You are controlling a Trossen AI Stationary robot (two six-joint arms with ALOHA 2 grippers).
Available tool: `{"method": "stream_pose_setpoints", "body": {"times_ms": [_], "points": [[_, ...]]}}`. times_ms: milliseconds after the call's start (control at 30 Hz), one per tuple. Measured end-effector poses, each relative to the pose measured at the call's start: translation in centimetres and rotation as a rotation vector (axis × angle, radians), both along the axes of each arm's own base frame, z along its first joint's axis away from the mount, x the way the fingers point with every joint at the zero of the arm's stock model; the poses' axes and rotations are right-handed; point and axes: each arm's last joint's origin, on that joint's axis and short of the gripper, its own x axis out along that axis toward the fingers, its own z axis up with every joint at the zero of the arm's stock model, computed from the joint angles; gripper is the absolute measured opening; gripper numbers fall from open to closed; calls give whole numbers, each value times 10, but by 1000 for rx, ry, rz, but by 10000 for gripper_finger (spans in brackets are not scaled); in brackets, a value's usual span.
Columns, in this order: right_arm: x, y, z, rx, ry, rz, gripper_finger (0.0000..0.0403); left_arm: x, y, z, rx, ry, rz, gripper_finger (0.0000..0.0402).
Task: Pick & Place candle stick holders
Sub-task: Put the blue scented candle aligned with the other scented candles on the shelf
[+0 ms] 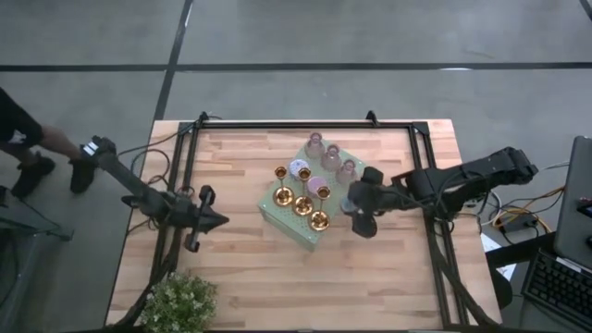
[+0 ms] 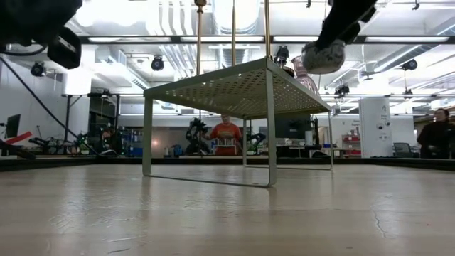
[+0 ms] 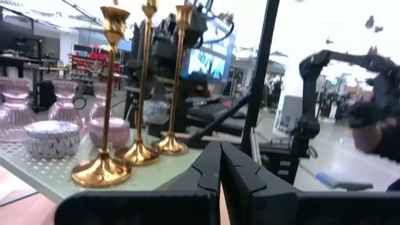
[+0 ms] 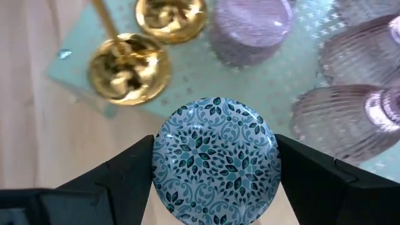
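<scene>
A pale-green dotted shelf [image 1: 277, 215] stands on thin legs at the table's middle. On it stand three slim gold candlesticks [image 1: 303, 205], pink ribbed glass holders [image 1: 331, 155], a lilac squat holder [image 1: 317, 183] and a white patterned round holder [image 1: 299, 168]. My right gripper [image 4: 215, 169] hovers at the shelf's right edge, shut on a round holder with a blue flower-patterned top [image 4: 215, 156]. My left gripper [image 1: 218, 220] is shut and empty, left of the shelf; it also shows in the left wrist view [image 3: 220, 169]. My right gripper pinches the patterned round holder between its two fingers, at opposite sides of its round wall [image 4: 157, 164]. The fingers come from above, pointing down. The holder is level, top up, and lifted clear above the shelf's right end [image 2: 323, 55].
A small leafy plant [image 1: 180, 303] stands at the table's near left corner. A person's legs [image 1: 28, 153] show beside the table's left side. A keyboard and a screen [image 1: 564, 268] lie off the right edge. Bare wood lies near and left of the shelf.
</scene>
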Motion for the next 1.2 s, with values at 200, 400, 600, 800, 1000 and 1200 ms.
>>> {"method": "stream_pose_setpoints", "body": {"times_ms": [200, 400, 600, 800, 1000, 1200], "points": [[5, -11, -1, -14, -26, -7, 290, -7, 6, 1, -6, -6, -8, 10], [12, -16, -2, -16, -46, -17, 290, -9, 7, -4, -9, 36, -16, 10], [24, -18, -16, -27, -7, -22, 290, -9, 6, -5, -11, 41, -36, 10], [32, -20, -23, -42, 20, -23, 290, -9, 5, -5, -9, 40, -68, 10], [36, -27, -25, -52, 13, -44, 290, -9, 5, -5, -9, 39, -68, 10], [37, -27, -25, -58, 13, -33, 304, -9, 5, -5, -10, 41, -69, 10]]}}
